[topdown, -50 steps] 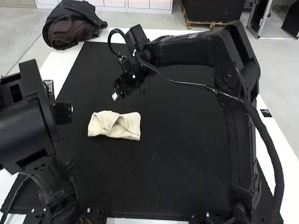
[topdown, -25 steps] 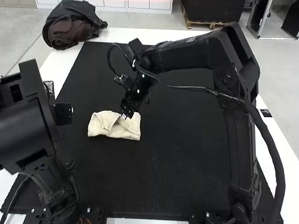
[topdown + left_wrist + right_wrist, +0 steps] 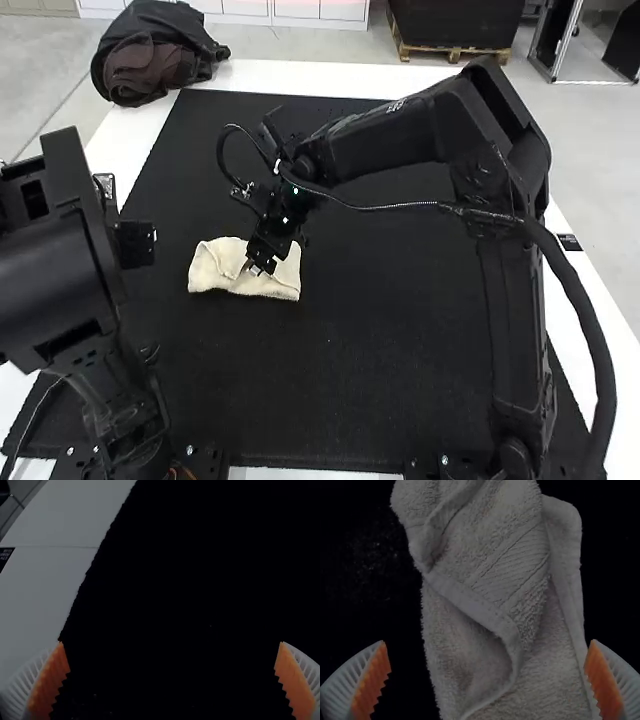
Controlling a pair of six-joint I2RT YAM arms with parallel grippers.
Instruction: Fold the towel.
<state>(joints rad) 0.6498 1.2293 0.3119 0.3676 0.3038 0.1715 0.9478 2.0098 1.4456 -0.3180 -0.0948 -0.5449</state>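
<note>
Towel (image 3: 213, 268), folded, on mat (image 3: 400, 350) | left fingers (image 3: 49, 682) wide | right fingers (image 3: 372, 680) wide, over towel

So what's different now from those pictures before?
The right hand came nearer the robot's base, from past the towel to over it. It's open, so it hasn't grabbed or let go of anything. The towel lies in the same place, and the left hand stayed put.
</note>
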